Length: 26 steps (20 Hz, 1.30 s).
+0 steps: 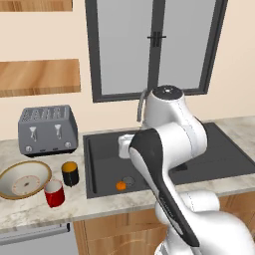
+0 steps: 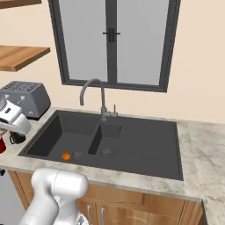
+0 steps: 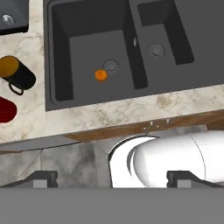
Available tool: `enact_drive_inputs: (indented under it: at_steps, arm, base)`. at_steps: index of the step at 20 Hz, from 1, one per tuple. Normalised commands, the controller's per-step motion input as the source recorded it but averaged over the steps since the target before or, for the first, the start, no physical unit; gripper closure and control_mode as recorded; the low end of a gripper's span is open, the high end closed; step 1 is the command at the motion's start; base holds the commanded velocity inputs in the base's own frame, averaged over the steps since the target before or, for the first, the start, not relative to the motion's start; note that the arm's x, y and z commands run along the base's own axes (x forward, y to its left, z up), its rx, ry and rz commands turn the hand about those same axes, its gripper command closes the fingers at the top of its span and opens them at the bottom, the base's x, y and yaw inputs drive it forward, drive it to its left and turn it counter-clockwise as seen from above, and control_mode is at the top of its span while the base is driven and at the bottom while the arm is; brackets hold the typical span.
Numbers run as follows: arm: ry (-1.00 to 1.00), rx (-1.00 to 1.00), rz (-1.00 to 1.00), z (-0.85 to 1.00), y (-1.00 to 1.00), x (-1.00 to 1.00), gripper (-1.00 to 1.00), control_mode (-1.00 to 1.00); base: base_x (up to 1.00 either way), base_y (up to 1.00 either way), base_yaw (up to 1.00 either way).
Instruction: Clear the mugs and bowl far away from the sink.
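The tan-rimmed bowl (image 1: 24, 179) sits on the counter left of the sink (image 1: 99, 164), in front of the toaster. Beside it stand the black mug (image 1: 70, 173) with its orange inside and the red mug (image 1: 54, 193), both upright near the counter's front edge. From above in the hand view, the black mug (image 3: 17, 75) and the red mug (image 3: 6, 109) lie at the left edge, left of the sink (image 3: 61, 87). My gripper (image 3: 113, 178) is open, high above the counter's front edge, with nothing between its fingers.
A small orange thing (image 3: 101, 75) lies by the drain in the left basin. The grey toaster (image 1: 48, 130) stands at the back left. A curved faucet (image 2: 93, 94) rises behind the sink. Bare marble counter (image 2: 203, 145) stretches to the sink's right.
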Motion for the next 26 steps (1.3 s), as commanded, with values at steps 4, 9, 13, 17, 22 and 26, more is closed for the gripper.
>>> enact_drive_inputs:
  at_steps: [4, 9, 13, 17, 22, 26]
  arm:
    - [0.03, 0.00, 0.00, -0.05, 0.73, -0.10, -1.00, -1.00]
    - [0.03, 0.03, 0.00, -0.24, 0.58, 0.00, -1.00, -1.00]
    - [0.03, 0.06, 0.00, -0.30, 0.57, 0.00, -1.00, -1.00]
    - [0.01, 0.09, 0.00, -0.36, 0.54, 0.00, -1.00, -1.00]
    - [0.00, 0.04, 0.01, -0.23, 0.53, 0.00, -1.00, -1.00]
    - [0.00, 0.00, 0.04, -0.07, 0.53, 0.00, -1.00, -1.00]
  base:
    - [0.00, 0.00, 0.00]
    - [0.00, 0.00, 0.00]
    - [0.00, 0.00, 0.00]
    - [0.00, 0.00, 0.00]
    - [0.00, 0.00, 0.00]
    - [0.00, 0.00, 0.00]
